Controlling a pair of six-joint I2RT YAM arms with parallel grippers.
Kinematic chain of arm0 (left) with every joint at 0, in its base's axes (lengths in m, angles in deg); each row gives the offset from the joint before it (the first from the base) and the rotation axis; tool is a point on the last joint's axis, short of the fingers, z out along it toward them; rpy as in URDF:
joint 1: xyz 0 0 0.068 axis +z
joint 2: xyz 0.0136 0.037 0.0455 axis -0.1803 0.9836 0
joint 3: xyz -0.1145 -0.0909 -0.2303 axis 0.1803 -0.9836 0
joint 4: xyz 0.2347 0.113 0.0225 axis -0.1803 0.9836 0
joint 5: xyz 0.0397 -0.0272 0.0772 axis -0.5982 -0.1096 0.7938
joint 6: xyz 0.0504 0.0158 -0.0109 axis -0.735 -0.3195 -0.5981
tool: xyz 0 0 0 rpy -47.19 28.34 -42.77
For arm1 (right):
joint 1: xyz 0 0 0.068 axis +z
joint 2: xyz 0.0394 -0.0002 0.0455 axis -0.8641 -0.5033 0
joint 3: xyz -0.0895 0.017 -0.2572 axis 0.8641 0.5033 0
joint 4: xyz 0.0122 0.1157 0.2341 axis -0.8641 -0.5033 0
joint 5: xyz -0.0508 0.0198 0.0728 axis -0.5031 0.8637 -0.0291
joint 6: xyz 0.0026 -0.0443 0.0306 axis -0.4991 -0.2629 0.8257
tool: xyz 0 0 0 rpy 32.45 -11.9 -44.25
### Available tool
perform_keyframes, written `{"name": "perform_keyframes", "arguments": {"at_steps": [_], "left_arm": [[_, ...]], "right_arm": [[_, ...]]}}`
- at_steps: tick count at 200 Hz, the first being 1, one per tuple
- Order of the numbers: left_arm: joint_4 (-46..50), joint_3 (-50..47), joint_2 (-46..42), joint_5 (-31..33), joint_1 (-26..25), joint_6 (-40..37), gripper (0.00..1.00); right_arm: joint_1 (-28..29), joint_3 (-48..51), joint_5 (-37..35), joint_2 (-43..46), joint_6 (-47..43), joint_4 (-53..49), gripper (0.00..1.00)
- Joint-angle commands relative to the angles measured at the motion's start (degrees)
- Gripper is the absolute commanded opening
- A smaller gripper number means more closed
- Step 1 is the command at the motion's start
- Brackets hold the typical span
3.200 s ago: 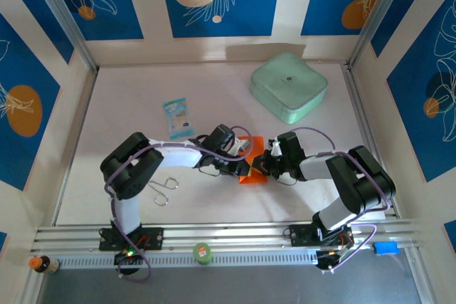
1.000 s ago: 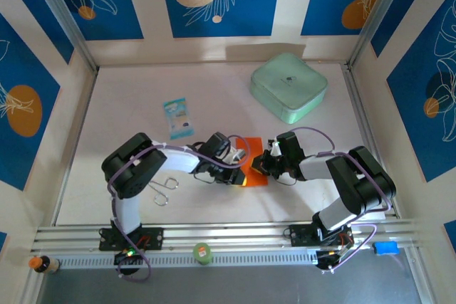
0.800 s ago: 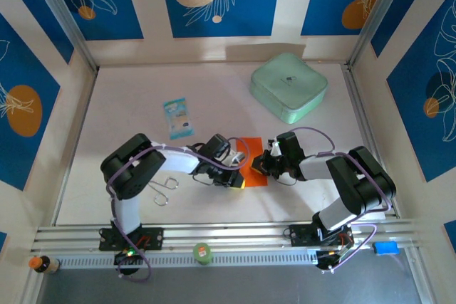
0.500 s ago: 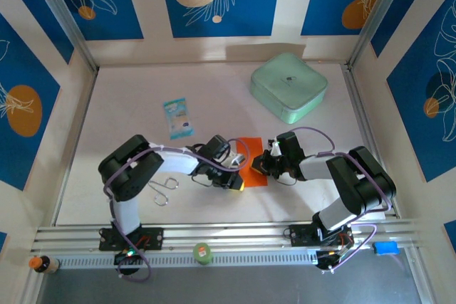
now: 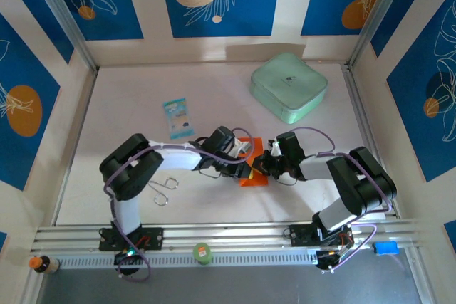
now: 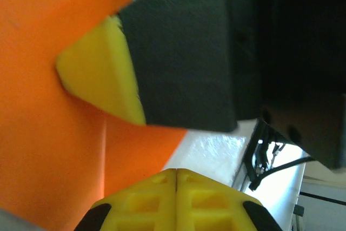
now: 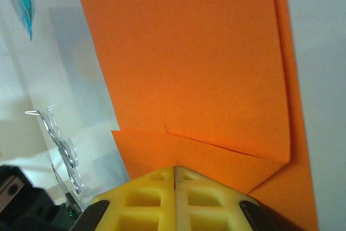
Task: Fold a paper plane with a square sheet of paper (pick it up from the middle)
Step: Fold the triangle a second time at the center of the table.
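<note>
From above, the square sheet of paper (image 5: pixel 254 178), already creased, lies on the table (image 5: pixel 128 105) in front of the two arms, well short of the mint-green box (image 5: pixel 288 87) and to the right of the blue-and-white packet (image 5: pixel 178 119). The left gripper (image 5: pixel 246 169) and the right gripper (image 5: pixel 263 164) meet tip to tip over it, hiding its middle.

In the left wrist view, the left gripper (image 6: pixel 176 176) has its yellow fingers pressed together, seam closed, low over the orange sheet (image 6: pixel 48 144). One yellow fingertip (image 6: pixel 100 77) of the right gripper sits on the paper just ahead.

In the right wrist view, the right gripper (image 7: pixel 174 172) is likewise closed, finger against finger, at the edge of the sheet (image 7: pixel 189 63), where folded flaps overlap. Whether either pair pinches paper cannot be told.
</note>
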Motion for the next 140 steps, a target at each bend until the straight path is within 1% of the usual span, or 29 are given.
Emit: {"name": "perform_keyframes", "arguments": {"at_steps": [1,29,75,102,140], "left_arm": [[1.3,1.9,2.8,0.6,0.5,0.2,0.06],[3.0,-0.5,3.6,0.6,0.4,-0.2,0.06],[5.1,-7.2,1.0,-0.8,-0.1,-2.4,0.06],[8.7,-7.6,-0.3,-0.2,-0.3,-4.4,0.07],[8.6,-8.8,-2.6,-0.4,-0.5,-4.6,0.07]], "right_arm": [[0.4,0.8,-2.4,-0.3,-1.2,-5.6,0.00],[0.4,0.8,-2.4,-0.3,-1.1,-5.6,0.00],[0.1,0.9,-3.0,-0.1,-1.2,-5.8,0.00],[0.1,0.9,-3.0,-0.3,-1.2,-5.8,0.00],[0.1,1.0,-2.8,-0.1,-1.3,-5.8,0.00]]}}
